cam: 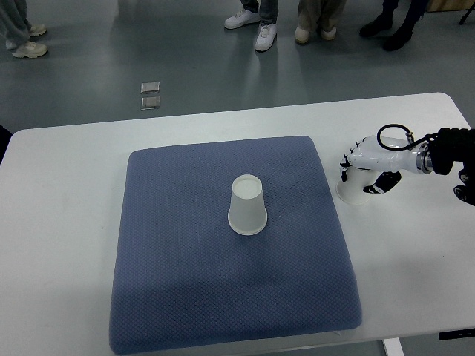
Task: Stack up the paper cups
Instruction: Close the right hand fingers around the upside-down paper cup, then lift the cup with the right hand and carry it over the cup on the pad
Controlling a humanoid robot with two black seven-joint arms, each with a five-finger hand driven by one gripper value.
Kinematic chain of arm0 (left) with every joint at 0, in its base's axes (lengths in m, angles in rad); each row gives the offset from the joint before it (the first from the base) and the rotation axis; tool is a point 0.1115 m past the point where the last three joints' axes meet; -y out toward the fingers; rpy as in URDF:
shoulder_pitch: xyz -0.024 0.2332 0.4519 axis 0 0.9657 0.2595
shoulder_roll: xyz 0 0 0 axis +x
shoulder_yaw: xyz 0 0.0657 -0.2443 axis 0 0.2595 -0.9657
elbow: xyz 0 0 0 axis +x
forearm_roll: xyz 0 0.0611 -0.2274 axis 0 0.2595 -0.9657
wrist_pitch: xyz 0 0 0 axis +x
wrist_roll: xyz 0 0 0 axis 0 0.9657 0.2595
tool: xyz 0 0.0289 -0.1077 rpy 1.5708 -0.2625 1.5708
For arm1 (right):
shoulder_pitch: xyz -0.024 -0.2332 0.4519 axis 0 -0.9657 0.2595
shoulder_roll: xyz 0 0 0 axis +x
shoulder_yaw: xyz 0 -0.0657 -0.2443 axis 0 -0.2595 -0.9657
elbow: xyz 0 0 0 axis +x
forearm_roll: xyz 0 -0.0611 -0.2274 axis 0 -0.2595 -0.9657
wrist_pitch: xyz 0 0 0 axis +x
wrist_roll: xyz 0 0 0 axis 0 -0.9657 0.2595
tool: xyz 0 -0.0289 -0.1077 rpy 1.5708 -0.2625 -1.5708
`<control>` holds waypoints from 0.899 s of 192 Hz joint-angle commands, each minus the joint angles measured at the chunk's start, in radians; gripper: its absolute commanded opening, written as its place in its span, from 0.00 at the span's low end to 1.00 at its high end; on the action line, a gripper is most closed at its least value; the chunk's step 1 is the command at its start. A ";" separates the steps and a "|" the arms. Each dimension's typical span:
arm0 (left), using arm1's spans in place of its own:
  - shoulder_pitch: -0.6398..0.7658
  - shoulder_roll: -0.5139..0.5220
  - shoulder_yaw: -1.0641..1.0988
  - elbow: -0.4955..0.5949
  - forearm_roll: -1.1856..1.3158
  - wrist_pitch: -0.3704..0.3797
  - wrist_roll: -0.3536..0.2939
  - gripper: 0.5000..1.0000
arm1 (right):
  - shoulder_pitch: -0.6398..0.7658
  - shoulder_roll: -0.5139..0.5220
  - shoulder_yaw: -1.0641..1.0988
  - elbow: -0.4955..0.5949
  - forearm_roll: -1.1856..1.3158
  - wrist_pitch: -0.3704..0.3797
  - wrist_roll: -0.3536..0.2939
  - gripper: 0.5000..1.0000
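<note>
A white paper cup (247,205) stands upside down near the middle of the blue-grey mat (185,282). A second white paper cup (354,190) stands upside down on the white table just right of the mat's right edge. My right hand (365,169) comes in from the right edge and its fingers are curled around the top of this second cup. The cup's base still rests on the table. My left arm does not show.
The white table (67,222) carries the mat; its front edge runs along the bottom right. Several people's feet (266,33) stand on the grey floor beyond the table. A small floor box (150,95) lies behind the table's far edge.
</note>
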 commanded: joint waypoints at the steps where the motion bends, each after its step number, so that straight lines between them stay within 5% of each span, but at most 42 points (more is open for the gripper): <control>1: 0.000 0.000 0.000 0.000 0.000 0.000 0.000 1.00 | 0.003 0.000 -0.015 0.000 0.000 0.000 0.000 0.31; 42: 0.000 0.000 0.000 0.000 0.000 0.000 -0.001 1.00 | 0.007 0.000 -0.020 0.000 0.000 0.006 0.000 0.17; 173: 0.000 0.000 0.000 0.000 0.000 0.000 0.000 1.00 | 0.095 -0.014 -0.006 0.009 0.019 0.031 0.009 0.10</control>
